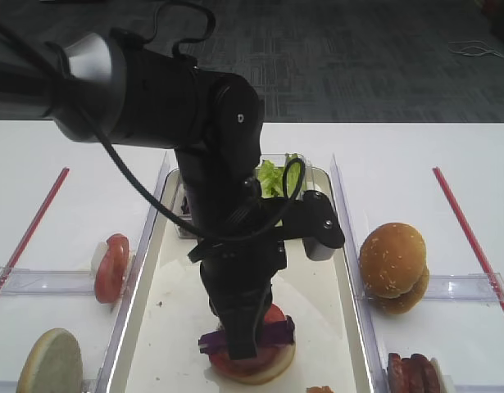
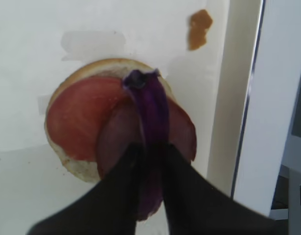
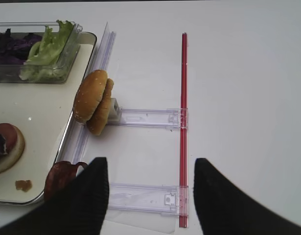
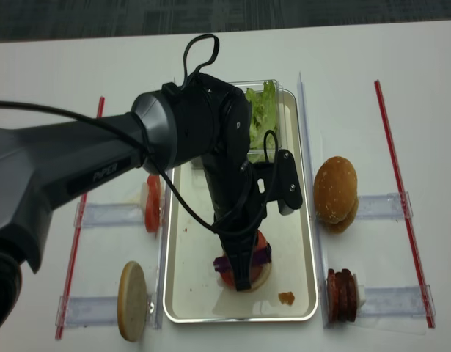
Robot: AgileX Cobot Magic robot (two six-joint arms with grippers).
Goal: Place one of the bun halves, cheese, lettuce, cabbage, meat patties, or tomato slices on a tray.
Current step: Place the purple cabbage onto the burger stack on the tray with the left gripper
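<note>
Okay, left gripper (image 2: 149, 161) is down on the stack in the tray (image 4: 182, 293), jaws narrow with the purple cabbage strip (image 2: 151, 112) between the fingertips. Strip lies across the tomato slice (image 2: 79, 117) and patty (image 2: 116, 142) on the bottom bun half (image 2: 72, 164). Looks like the placing step, right at release. Next call: open wider, lift straight up so the strip doesn't drag off. Right gripper (image 3: 150, 191) hangs wide open over bare table, holding nothing.
</note>
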